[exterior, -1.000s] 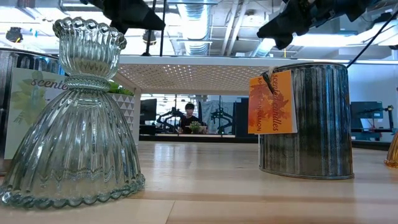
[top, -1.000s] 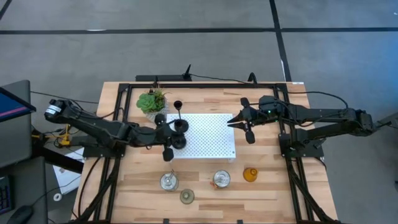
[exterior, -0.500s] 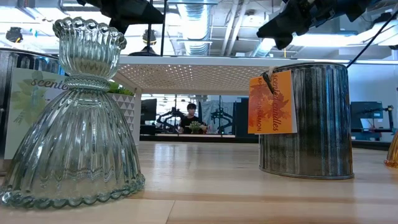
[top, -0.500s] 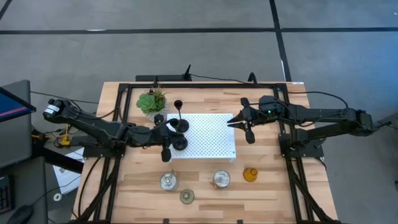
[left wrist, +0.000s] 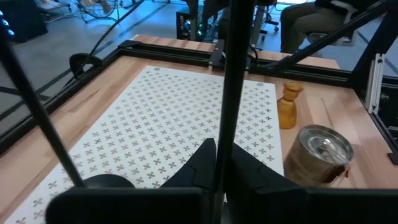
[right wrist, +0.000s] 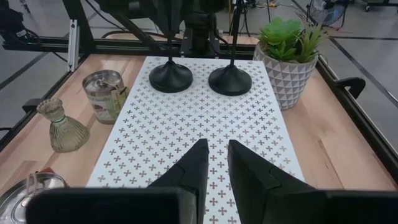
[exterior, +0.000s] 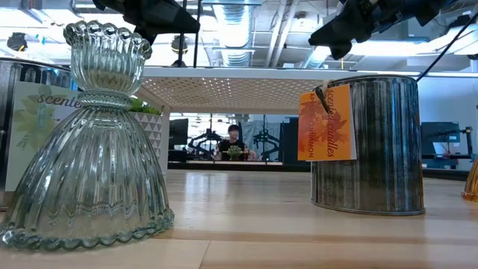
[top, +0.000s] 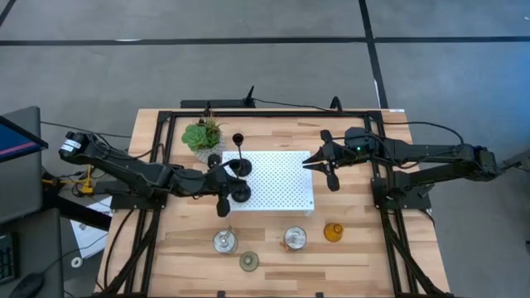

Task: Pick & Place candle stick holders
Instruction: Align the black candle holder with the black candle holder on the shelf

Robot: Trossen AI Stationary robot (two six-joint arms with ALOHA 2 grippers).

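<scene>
Fingers of the left gripper (left wrist: 219,163) pinch the thin stem of a black round-based candle stick holder (top: 240,192) standing on the white perforated platform (top: 281,178). Better keep it upright, then release gently. Right gripper (right wrist: 212,163) hovers nearly closed, empty.

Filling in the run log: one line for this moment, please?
left gripper: shut on stem of black holder | right gripper: waiting over right edge of white platform, holding nothing

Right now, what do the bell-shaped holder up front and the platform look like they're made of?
The bell-shaped holder looks like clear ribbed glass: you see through it and it glints. The platform seems to be white painted sheet, metal or plastic, pierced with small crosses.
</scene>
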